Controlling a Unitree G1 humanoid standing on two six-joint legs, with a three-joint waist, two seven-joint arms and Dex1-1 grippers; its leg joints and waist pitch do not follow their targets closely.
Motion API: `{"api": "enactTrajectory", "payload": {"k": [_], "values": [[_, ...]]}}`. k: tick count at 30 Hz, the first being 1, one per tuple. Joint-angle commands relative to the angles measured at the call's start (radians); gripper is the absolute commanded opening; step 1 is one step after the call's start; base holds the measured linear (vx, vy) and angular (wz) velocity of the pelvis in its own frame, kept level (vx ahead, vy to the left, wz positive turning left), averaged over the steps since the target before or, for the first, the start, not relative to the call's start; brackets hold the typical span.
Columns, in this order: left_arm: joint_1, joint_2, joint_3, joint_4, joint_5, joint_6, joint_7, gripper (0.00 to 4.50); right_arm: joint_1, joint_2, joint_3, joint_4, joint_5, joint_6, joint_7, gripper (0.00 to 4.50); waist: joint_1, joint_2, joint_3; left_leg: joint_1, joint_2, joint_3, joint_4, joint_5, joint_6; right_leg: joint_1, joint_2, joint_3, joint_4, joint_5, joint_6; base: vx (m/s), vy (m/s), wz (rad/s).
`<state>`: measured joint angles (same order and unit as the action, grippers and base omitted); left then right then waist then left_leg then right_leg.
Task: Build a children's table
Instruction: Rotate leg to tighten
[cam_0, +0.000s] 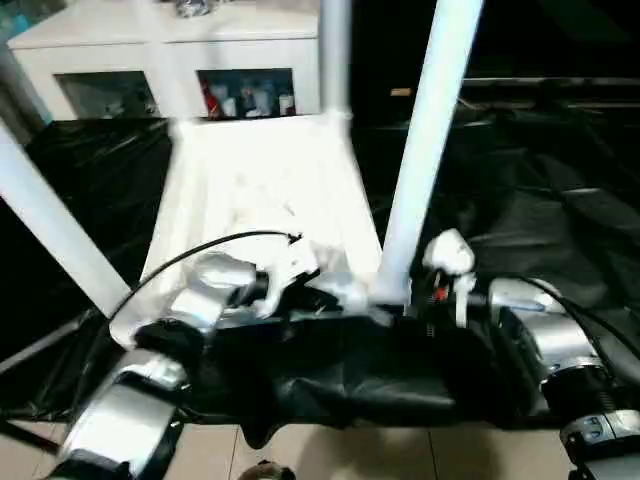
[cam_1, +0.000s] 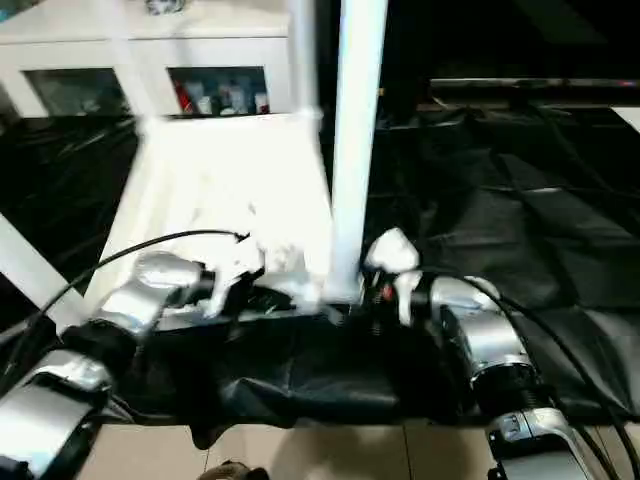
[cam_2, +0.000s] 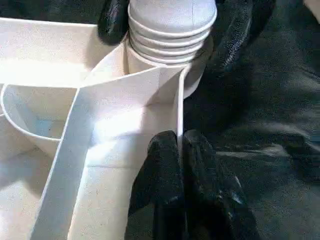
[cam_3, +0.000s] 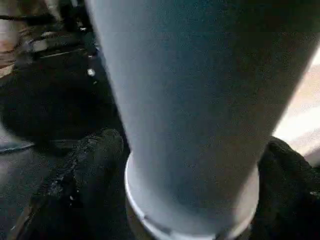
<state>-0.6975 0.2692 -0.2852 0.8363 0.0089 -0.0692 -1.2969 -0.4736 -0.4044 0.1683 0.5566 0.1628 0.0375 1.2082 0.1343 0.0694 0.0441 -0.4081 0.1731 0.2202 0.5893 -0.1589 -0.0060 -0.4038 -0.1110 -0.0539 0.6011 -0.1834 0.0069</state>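
White tabletop (cam_0: 262, 190) lies ribbed side up on the black-draped table (cam_0: 560, 200). Left gripper (cam_2: 179, 150) pinches its near rim wall; right gripper (cam_3: 190, 165) clasps the upright leg (cam_0: 430, 140) above the corner socket (cam_2: 172, 47).

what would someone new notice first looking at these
Probably the white leg rising from the near right corner of the upturned tabletop on the black-draped table. The right claw grips its base, where threads enter the corner socket. The left claw pinches the tabletop's rim beside it.
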Motion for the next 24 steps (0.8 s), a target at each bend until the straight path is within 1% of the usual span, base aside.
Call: {"api": "enactTrajectory", "payload": {"k": [1,2,3,4,5,7,8,10,13,15,16,17,18,19,20,21,22,23,24], "values": [[0.013,-0.002,-0.002,-0.034,-0.033,-0.009,-0.050,0.00,-0.023,-0.004,0.015,-0.005,-0.009,0.011,0.016,3.86,-0.005,-0.034,-0.069,0.032,0.064,-0.032,-0.065,-0.211,0.100,0.031,-0.051,0.030,-0.062,-0.171,-0.246,0.000,0.000,0.00],[0.013,0.001,-0.001,-0.037,-0.031,-0.013,-0.050,0.00,-0.031,0.004,0.013,0.001,-0.007,0.013,0.011,3.71,-0.004,-0.033,-0.068,0.033,0.065,-0.033,-0.066,-0.217,0.094,0.031,-0.052,0.030,-0.062,-0.185,-0.244,0.000,0.000,0.00],[0.014,0.002,0.001,-0.039,-0.032,-0.010,-0.052,0.00,-0.036,0.011,0.012,0.004,-0.003,0.015,0.009,3.61,-0.005,-0.033,-0.066,0.035,0.065,-0.034,-0.069,-0.242,0.076,0.030,-0.053,0.031,-0.066,-0.224,-0.237,0.000,0.000,0.00],[0.017,0.004,0.001,-0.046,-0.033,-0.007,-0.053,0.00,-0.037,0.012,0.012,0.004,0.000,0.017,0.012,3.54,-0.005,-0.033,-0.065,0.036,0.066,-0.034,-0.071,-0.252,0.069,0.029,-0.053,0.031,-0.067,-0.236,-0.234,0.000,0.000,0.00],[0.020,0.006,0.001,-0.053,-0.035,-0.003,-0.054,0.00,-0.038,0.014,0.014,0.003,0.004,0.018,0.017,3.51,-0.006,-0.034,-0.065,0.035,0.067,-0.035,-0.072,-0.261,0.059,0.030,-0.053,0.032,-0.066,-0.242,-0.231,0.000,0.000,0.00],[0.022,0.008,0.001,-0.058,-0.036,0.000,-0.055,0.00,-0.038,0.015,0.015,0.002,0.005,0.019,0.020,3.27,-0.005,-0.034,-0.065,0.037,0.067,-0.035,-0.073,-0.263,0.052,0.030,-0.053,0.033,-0.065,-0.231,-0.232,0.000,0.000,0.00],[0.027,0.009,0.003,-0.063,-0.035,0.004,-0.057,0.00,-0.037,0.015,0.017,0.001,0.008,0.020,0.027,3.11,-0.005,-0.035,-0.066,0.037,0.067,-0.034,-0.072,-0.259,0.052,0.030,-0.052,0.033,-0.065,-0.222,-0.233,0.000,0.000,0.00],[0.031,0.009,0.005,-0.066,-0.034,0.004,-0.053,0.00,-0.032,0.014,0.020,-0.005,0.013,0.027,0.041,3.11,-0.006,-0.035,-0.065,0.036,0.065,-0.033,-0.071,-0.247,0.057,0.031,-0.051,0.033,-0.062,-0.193,-0.240,0.000,0.000,0.00],[0.035,0.003,0.010,-0.063,-0.031,0.004,-0.033,0.00,-0.016,0.014,0.020,-0.013,0.011,0.031,0.044,2.85,-0.005,-0.036,-0.065,0.037,0.065,-0.032,-0.070,-0.245,0.058,0.031,-0.052,0.033,-0.064,-0.201,-0.239,0.000,0.000,0.00],[0.034,-0.001,0.013,-0.059,-0.029,0.004,-0.016,0.00,-0.009,0.017,0.018,-0.013,0.008,0.032,0.033,2.81,-0.005,-0.036,-0.065,0.037,0.065,-0.033,-0.069,-0.244,0.057,0.031,-0.053,0.033,-0.064,-0.202,-0.239,0.000,0.000,0.00],[0.025,-0.015,0.022,-0.035,-0.016,0.007,0.044,0.00,0.004,0.030,0.010,-0.004,-0.007,0.044,-0.021,2.80,-0.005,-0.035,-0.064,0.038,0.066,-0.033,-0.071,-0.245,0.055,0.030,-0.052,0.034,-0.065,-0.210,-0.235,0.000,0.000,0.00],[0.015,-0.025,0.028,-0.013,-0.006,0.005,0.090,0.00,0.007,0.040,0.005,0.007,-0.019,0.044,-0.063,2.77,-0.006,-0.035,-0.060,0.039,0.065,-0.032,-0.073,-0.268,0.046,0.027,-0.051,0.034,-0.070,-0.239,-0.229,0.000,0.000,0.00],[-0.009,-0.045,0.040,0.033,0.015,0.012,0.189,0.00,0.006,0.070,-0.014,0.043,-0.042,0.036,-0.172,2.75,-0.011,-0.036,-0.058,0.039,0.063,-0.034,-0.077,-0.289,0.027,0.027,-0.053,0.035,-0.074,-0.285,-0.217,0.000,0.000,0.00],[-0.009,-0.045,0.040,0.033,0.015,0.012,0.189,0.00,0.006,0.070,-0.014,0.043,-0.042,0.036,-0.172,2.75,-0.011,-0.036,-0.058,0.039,0.063,-0.034,-0.077,-0.289,0.027,0.027,-0.053,0.035,-0.074,-0.285,-0.217,0.000,0.000,0.00],[-0.037,-0.074,0.057,0.077,0.027,0.029,0.294,0.00,-0.003,0.115,-0.049,0.095,-0.057,0.038,-0.319,2.75,-0.020,-0.037,-0.054,0.044,0.061,-0.038,-0.082,-0.345,-0.010,0.024,-0.057,0.036,-0.082,-0.373,-0.195,0.000,0.000,0.00],[-0.046,-0.087,0.065,0.091,0.027,0.036,0.330,0.00,-0.007,0.134,-0.065,0.114,-0.059,0.044,-0.377,2.75,-0.024,-0.037,-0.053,0.046,0.060,-0.042,-0.084,-0.365,-0.023,0.024,-0.058,0.035,-0.086,-0.400,-0.187,0.000,0.000,0.00],[-0.055,-0.101,0.072,0.100,0.025,0.044,0.360,0.00,-0.010,0.152,-0.081,0.129,-0.057,0.046,-0.427,2.74,-0.034,-0.035,-0.053,0.049,0.059,-0.046,-0.086,-0.394,-0.038,0.022,-0.057,0.034,-0.088,-0.431,-0.178,0.000,0.000,0.00],[-0.059,-0.106,0.073,0.104,0.026,0.045,0.371,0.00,-0.011,0.159,-0.087,0.135,-0.056,0.048,-0.447,2.74,-0.040,-0.040,-0.053,0.046,0.058,-0.047,-0.088,-0.409,-0.040,0.025,-0.056,0.034,-0.092,-0.436,-0.167,0.000,0.000,0.00],[-0.077,-0.133,0.071,0.126,0.039,0.049,0.433,0.00,-0.022,0.200,-0.120,0.168,-0.049,0.057,-0.560,2.74,-0.044,-0.038,-0.053,0.045,0.058,-0.047,-0.089,-0.414,-0.036,0.022,-0.056,0.036,-0.093,-0.436,-0.166,0.000,0.000,0.00]]}}
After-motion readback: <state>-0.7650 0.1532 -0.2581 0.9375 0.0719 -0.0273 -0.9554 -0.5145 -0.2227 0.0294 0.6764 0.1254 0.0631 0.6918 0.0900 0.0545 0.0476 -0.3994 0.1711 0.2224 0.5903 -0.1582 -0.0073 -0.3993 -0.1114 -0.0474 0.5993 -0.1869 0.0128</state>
